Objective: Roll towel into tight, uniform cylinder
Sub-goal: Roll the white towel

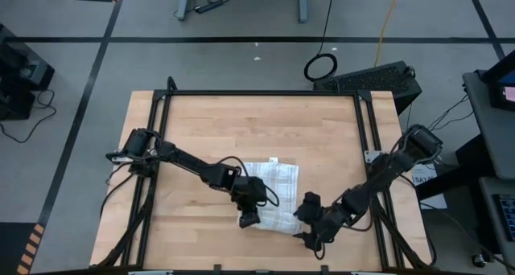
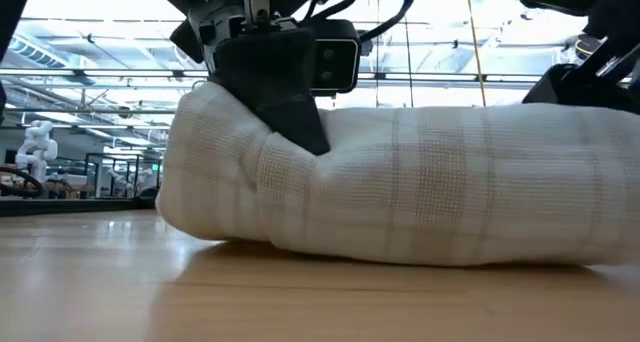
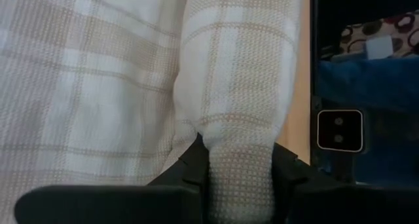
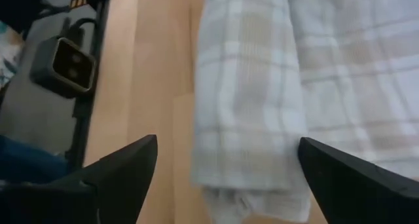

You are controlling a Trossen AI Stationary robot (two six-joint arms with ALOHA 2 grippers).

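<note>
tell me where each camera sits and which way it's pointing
High view: overhead, looking straight down on the table, both arms, and the towel.
Low view: at tabletop height, level across at the towel; left gripper comes from above.
Left wrist view: on the left arm, its fingers clamping the roll.
Right wrist view: on the right arm, open fingers beside the roll.
All four share the towel.

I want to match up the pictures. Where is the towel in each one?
High view: the towel lies near the table's front edge, between both arms.
Low view: its rolled edge fills the middle, the left pincer pinching one end.
Left wrist view: it fills most of the picture, the roll clamped.
Right wrist view: it spreads ahead of the open right pincer.
Shared landmark: the checked rolled edge.
</note>
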